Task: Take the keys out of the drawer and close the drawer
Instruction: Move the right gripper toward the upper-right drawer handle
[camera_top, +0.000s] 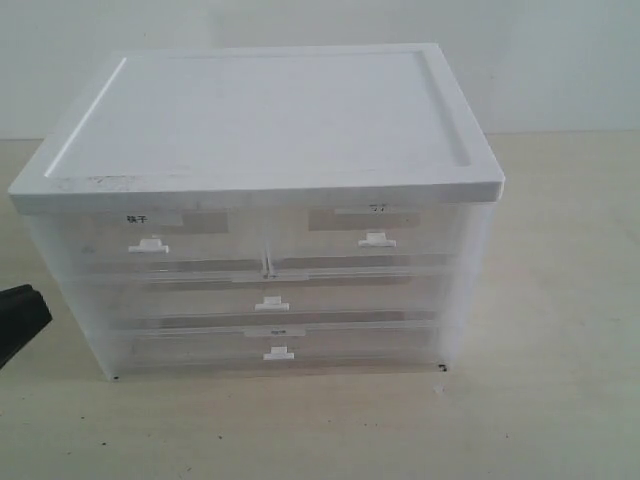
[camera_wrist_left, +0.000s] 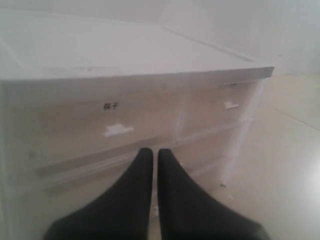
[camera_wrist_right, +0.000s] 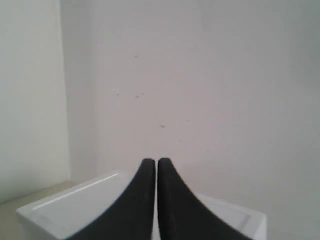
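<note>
Left gripper (camera_wrist_left: 151, 151) and right gripper (camera_wrist_right: 151, 161) were both pinched shut, empty. Drawer (camera_top: 410, 240), upper right of cabinet (camera_top: 270, 130) from the front, was closed; keys unseen. Best bet: open jaws, hook tab handle (camera_top: 377, 240) squarely, pull straight.

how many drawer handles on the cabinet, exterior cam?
4, all on the front of the cabinet: top-left handle, top-right handle, middle handle, bottom handle. None looks hidden.
</note>
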